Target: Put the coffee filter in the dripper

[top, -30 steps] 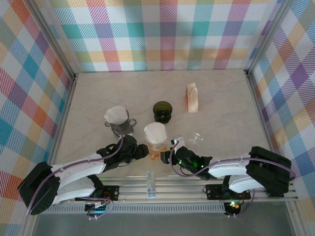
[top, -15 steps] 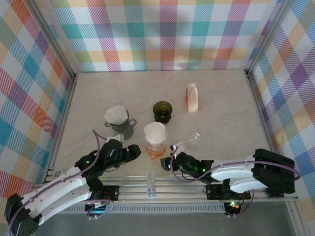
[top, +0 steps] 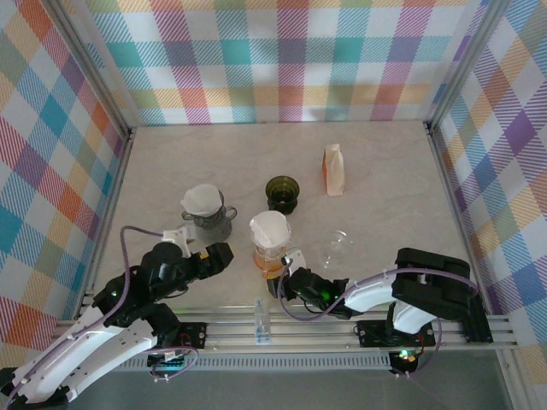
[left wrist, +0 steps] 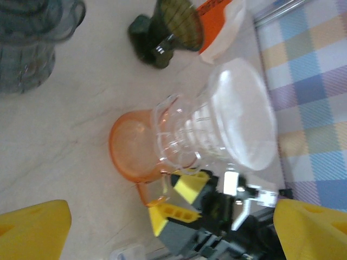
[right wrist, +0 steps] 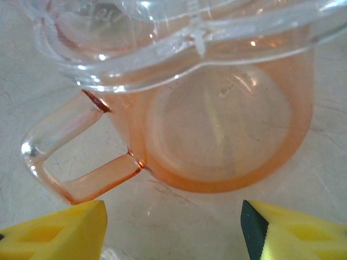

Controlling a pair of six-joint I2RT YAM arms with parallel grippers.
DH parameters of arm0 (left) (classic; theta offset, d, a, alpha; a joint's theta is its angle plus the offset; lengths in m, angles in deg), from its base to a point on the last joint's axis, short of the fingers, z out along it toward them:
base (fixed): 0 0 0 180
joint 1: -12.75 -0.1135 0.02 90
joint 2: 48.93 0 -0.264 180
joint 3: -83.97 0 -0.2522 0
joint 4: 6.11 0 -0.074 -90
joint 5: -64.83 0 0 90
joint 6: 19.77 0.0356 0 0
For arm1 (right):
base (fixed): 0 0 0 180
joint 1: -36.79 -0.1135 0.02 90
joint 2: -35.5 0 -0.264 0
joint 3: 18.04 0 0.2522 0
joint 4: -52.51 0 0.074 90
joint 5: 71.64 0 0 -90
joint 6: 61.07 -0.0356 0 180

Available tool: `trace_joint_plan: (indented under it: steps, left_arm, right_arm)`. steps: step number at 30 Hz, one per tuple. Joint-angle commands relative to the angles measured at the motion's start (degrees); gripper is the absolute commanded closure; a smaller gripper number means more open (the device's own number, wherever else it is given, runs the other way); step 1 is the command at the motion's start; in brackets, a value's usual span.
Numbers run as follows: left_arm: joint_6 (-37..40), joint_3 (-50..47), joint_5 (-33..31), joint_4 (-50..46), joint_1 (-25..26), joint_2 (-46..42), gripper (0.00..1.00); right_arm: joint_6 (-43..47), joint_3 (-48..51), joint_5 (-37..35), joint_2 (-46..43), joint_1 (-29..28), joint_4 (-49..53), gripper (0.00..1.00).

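Left claw (top: pixel 215 256): we see it wide open, empty.
Right claw (top: pixel 280 275): open, empty, facing cup (right wrist: pixel 227 124).
Filter (top: pixel 270 229): in dripper (left wrist: pixel 217 130).

Honestly, there's nothing here you can actually read. The closest you get is some faint moulded marks on the clear dripper (right wrist: pixel 179 38), up and to the left of the gap between the jaws of your right gripper (right wrist: pixel 173 208). There's also a tiny embossed smudge on the wall of the orange cup (right wrist: pixel 227 124), straight ahead between those jaws. Both are too blurry to make out as letters or numbers. The orange-and-white packet (top: pixel 334 169), well away from those jaws, is too blurry to tell if it has any print.
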Motion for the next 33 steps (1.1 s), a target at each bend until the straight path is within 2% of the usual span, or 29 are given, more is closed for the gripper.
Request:
trace_joint_plan:
  steps: [1,10,20,33]
  left_arm:
    - [3.59,2.87,-2.11,-3.8,-0.03,-1.46,0.05]
    - [4.17,4.66,-4.95,-6.95,-0.02,-5.16,0.04]
    - [2.58,2.73,-6.88,-10.21,-0.04,-8.39,0.04]
    - [1.02,0.73,-6.96,-10.66,0.01,-9.69,0.04]
  right_arm:
    - [2.01,-2.35,-1.55,2.07,1.13,-4.19,0.33]
    - [3.4,-5.39,-1.36,7.68,4.87,-7.65,0.34]
    - [3.84,-11.56,2.03,14.72,10.8,-9.48,0.35]
    - [3.9,-22.47,5.63,22.01,17.19,-5.14,0.36]
